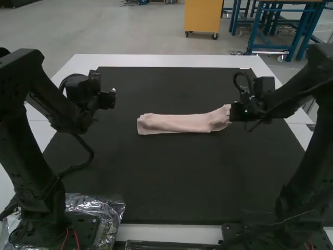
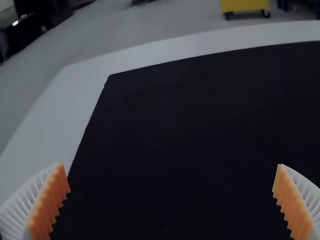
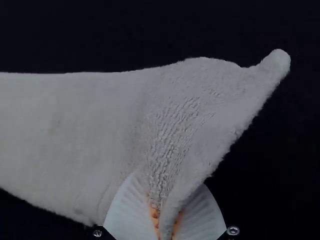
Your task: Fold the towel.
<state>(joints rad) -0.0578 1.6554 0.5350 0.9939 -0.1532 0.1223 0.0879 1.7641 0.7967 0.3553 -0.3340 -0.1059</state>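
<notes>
Towel (image 1: 177,123) lies on the dark mat (image 1: 171,172), approx. mid-width and toward the far side, as a long narrow strip running L to R; the shape suggests lengthwise folding is done, though layer qty can't be confirmed. L end is flat on the mat. R end is bunched at the R gripper (image 3: 166,202), whose jaws are nearly closed, w/ a gathered ridge of cloth pinched btwn them; a corner pokes out beyond the grip. Holding there prob. serves to lift that end and bring it over toward the other, i.e. a crosswise fold. L gripper (image 2: 170,165) has jaws wide apart w/ nothing btwn them, off to the L of the towel, prob. to keep the fold path unobstructed. Caution: b/c the pinch takes a bunched section, not a flat edge, the strip may twist or the layers separate; re-square the end after release if req'd.
</notes>
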